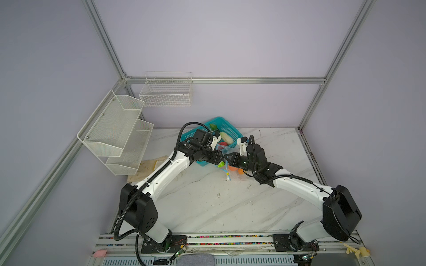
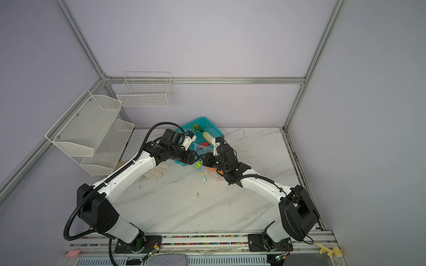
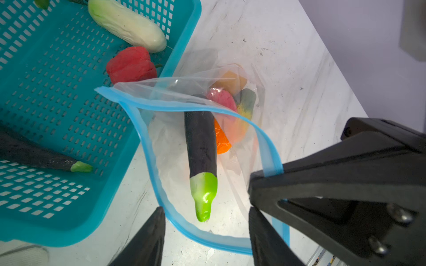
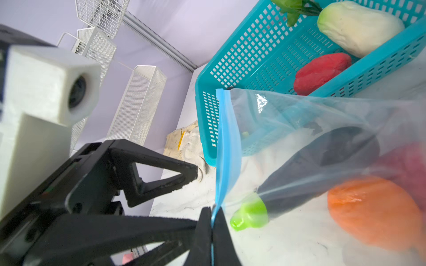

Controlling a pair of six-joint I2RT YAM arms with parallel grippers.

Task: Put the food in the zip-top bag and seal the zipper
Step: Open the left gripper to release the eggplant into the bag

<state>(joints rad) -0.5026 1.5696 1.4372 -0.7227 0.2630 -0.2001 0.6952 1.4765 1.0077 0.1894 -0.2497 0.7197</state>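
**Bag mouth held open by its zipper, eggplant wholly in**

The right jaws are clamped flat on the blue zipper (image 3: 139, 129) at 1 side of the zip-top bag (image 4: 276, 110). They lift that edge off the table (image 1: 207, 202), so the mouth stands as a wide loop. The grip looks meant to give the other arm a fixed opening to feed. The bag lies just beside the teal basket (image 3: 57, 80), which keeps the carry from basket to mouth short.

The left jaws stand apart at the mouth with nothing between them. Just beyond them a dark eggplant (image 3: 200, 142) lies inside the bag, its green stem end toward the mouth but not past the strip. Deeper in the bag sit 4 pieces: an orange piece (image 3: 221, 140), a pink piece (image 3: 221, 99), a green-yellow cucumber (image 3: 246, 103) and a mango (image 3: 230, 83).

In the basket lie a white cabbage (image 3: 126, 25), a red pepper (image 3: 131, 64) and a second eggplant (image 3: 34, 156), so the filling looks roughly half done. I judge that the eggplant in the bag needs no pushing deeper, because its stem lies clear of the strip.
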